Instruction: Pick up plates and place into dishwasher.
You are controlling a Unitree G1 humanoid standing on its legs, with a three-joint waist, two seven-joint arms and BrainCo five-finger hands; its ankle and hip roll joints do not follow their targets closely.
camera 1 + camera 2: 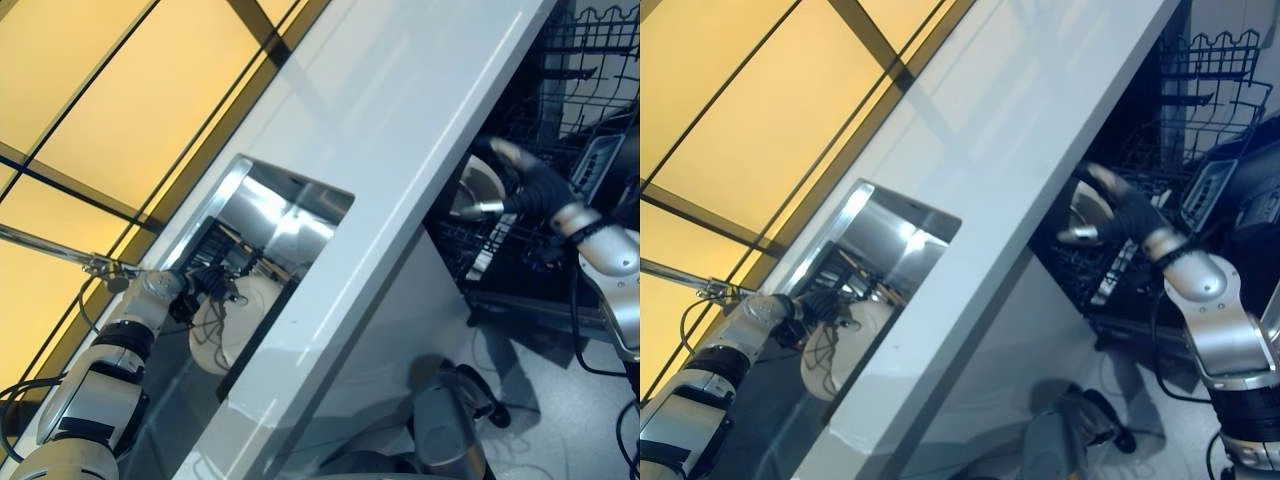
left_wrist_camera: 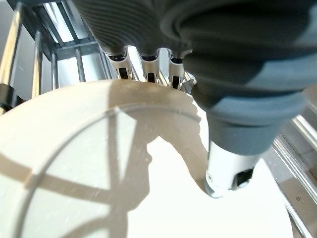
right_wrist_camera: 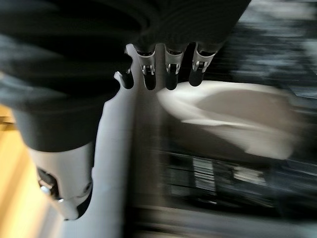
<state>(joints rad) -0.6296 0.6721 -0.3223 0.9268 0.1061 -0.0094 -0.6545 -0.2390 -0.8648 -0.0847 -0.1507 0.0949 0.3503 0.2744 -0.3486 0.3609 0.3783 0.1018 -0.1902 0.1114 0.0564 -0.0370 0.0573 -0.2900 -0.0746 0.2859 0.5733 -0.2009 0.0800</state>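
In the left eye view a white counter (image 1: 400, 180) runs diagonally through the scene, with a steel sink (image 1: 262, 215) set in it on the left and the dark rack of an open dishwasher (image 1: 560, 130) on the right. The left hand (image 1: 205, 282) reaches into the sink, just at the edge of a cream plate (image 1: 235, 325) lying in the basin. The right hand (image 1: 535, 190) sits over the dishwasher rack with a second plate (image 1: 478, 185) against its fingers, thumb and fingers spread around the plate's rim (the grip itself is small here). The right eye view gives the same layout: the left hand (image 1: 810, 305) by the plate in the sink (image 1: 845, 350), the right hand (image 1: 1130, 215) with its plate (image 1: 1085, 208) at the rack's near edge beside the counter. In the left wrist view the fingers (image 2: 147, 67) curl over the far rim of the cream plate (image 2: 99, 163) while the thumb (image 2: 228, 173) presses on its face, as the hand closes on the plate. The right wrist view is smeared; fingers (image 3: 171, 67) reach to the rim of a pale plate (image 3: 237, 116) above the dark rack (image 3: 223, 178), though whether they clamp it I cannot tell.
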